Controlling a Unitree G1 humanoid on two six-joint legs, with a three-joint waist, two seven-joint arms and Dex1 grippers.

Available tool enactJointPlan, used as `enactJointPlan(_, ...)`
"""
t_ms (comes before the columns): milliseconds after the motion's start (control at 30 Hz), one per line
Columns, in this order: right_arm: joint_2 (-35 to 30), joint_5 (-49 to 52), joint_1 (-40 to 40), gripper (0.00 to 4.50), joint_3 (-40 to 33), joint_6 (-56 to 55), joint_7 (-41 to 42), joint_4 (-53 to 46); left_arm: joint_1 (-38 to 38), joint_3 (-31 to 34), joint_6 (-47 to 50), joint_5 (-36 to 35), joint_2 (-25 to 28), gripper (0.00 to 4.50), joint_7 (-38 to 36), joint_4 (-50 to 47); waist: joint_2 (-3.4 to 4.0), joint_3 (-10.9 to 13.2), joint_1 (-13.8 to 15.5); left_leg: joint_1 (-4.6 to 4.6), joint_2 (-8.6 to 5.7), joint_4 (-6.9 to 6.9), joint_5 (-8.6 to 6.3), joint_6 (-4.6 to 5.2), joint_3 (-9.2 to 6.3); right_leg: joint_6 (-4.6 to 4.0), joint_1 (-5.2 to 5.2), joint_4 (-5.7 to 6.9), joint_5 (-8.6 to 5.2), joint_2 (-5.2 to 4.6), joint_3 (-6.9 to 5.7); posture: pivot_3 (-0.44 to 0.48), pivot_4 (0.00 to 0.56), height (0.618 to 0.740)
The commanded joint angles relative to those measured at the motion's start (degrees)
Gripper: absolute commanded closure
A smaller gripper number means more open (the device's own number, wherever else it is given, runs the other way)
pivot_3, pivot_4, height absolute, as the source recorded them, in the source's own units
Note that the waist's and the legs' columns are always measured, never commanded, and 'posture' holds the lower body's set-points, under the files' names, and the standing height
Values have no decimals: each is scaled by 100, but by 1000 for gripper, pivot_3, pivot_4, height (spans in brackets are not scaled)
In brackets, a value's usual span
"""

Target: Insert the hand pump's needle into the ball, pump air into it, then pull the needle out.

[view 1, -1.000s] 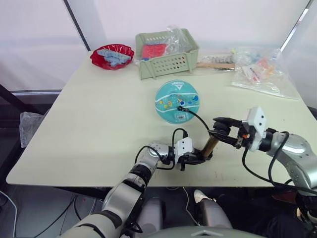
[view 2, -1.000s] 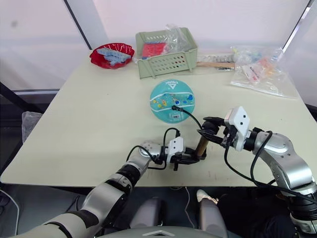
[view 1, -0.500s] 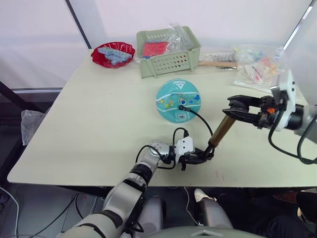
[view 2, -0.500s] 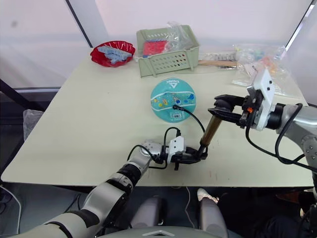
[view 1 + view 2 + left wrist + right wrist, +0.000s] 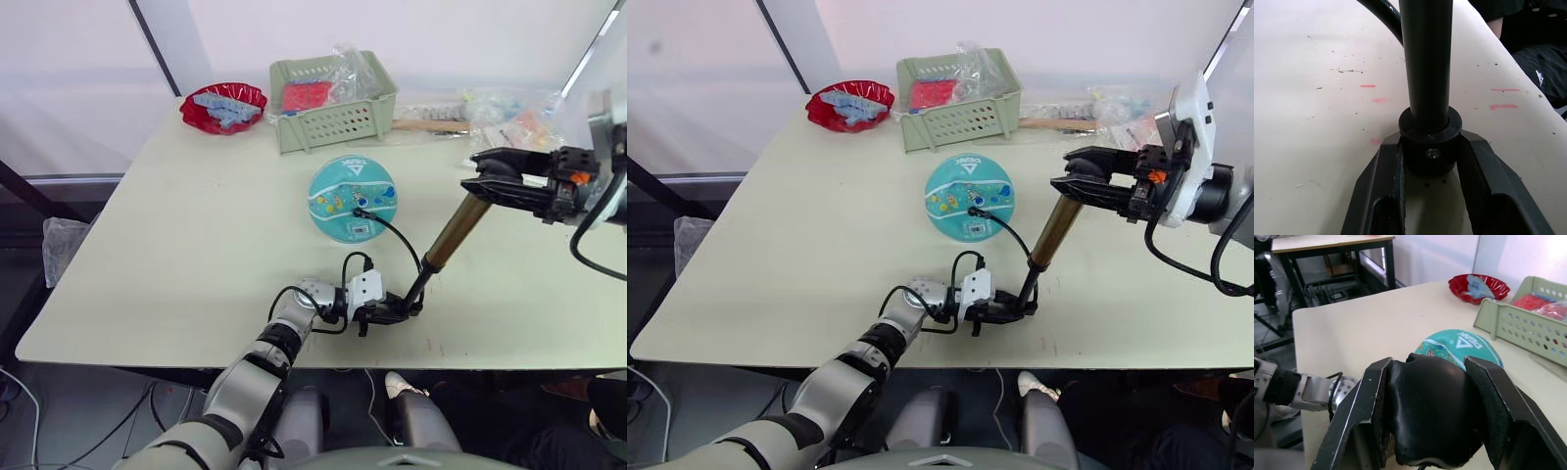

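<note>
On a pale bench (image 5: 196, 245), my left pincer (image 5: 397, 311) clamped the brass-gold hand pump's (image 5: 453, 227) base steady while my right pincer (image 5: 495, 181) gripped its raised black T-handle (image 5: 1432, 416); the needle (image 5: 357, 211) sat in the teal printed ball (image 5: 351, 198) at mid-bench.

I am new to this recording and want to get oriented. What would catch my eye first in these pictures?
The brass pump stands slanted near the table's front edge, stretched between the two hands: the left hand clamps its black base on the table, and the right hand holds its black handle up in the air. Behind it lies the teal ball in mid-table, with the pump's thin black hose plugged into its top.
</note>
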Motion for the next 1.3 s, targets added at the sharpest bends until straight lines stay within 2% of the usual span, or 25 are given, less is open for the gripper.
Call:
enactJointPlan(33, 120, -469, 510, 2560, 264, -317, 36, -275, 231, -157, 161, 261, 101, 3469, 21, 327, -3, -4, -1, 1, 0, 0, 0, 0, 0, 0, 2, 0, 0, 0, 0, 0, 150, 736)
enactJointPlan(267, 570, -1147, 1020, 2560, 863, -897, -26, -280, 220, -153, 184, 257, 95, 3469, 34, 326, -21, -18, -8, 11, 1, 2, 0, 0, 4, 2, 7, 0, 0, 1, 1, 0, 150, 736)
enactJointPlan(400, 1017, -1973, 1478, 2560, 1576, -1504, -103, -143, 210, -150, 187, 258, 90, 3469, 50, 327, -26, -31, -10, 12, 1, 1, 0, 0, 4, 1, 8, 0, 0, 3, 1, 0, 150, 736)
enactJointPlan(533, 1383, -2664, 1709, 2560, 1833, -2083, -344, 104, 206, -140, 196, 259, 82, 3469, 77, 333, -28, -49, -16, 16, 1, 1, 0, 0, 4, 3, 8, 2, -1, 5, 1, 0, 150, 736)
enactJointPlan(667, 1470, -2923, 1844, 2560, 1976, -2298, -278, 123, 208, -148, 186, 276, 80, 3469, 90, 353, -28, -52, -16, 20, 2, 2, 0, 0, 5, 4, 10, 2, -1, 5, 2, 0, 150, 736)
enactJointPlan(900, 1323, -2538, 1578, 2560, 1560, -2081, -50, 1, 237, -188, 150, 333, 107, 3469, 115, 392, -26, -53, -8, 19, 1, 2, 0, 0, 6, 2, 10, 2, 0, 5, 2, 0, 150, 736)
enactJointPlan(1300, 415, -732, 220, 2560, 200, -704, 335, -251, 290, -242, 102, 359, 123, 3469, 50, 395, -16, -20, 3, 2, -1, 1, 0, 0, 1, -1, 2, -1, 0, 0, -1, 0, 150, 736)
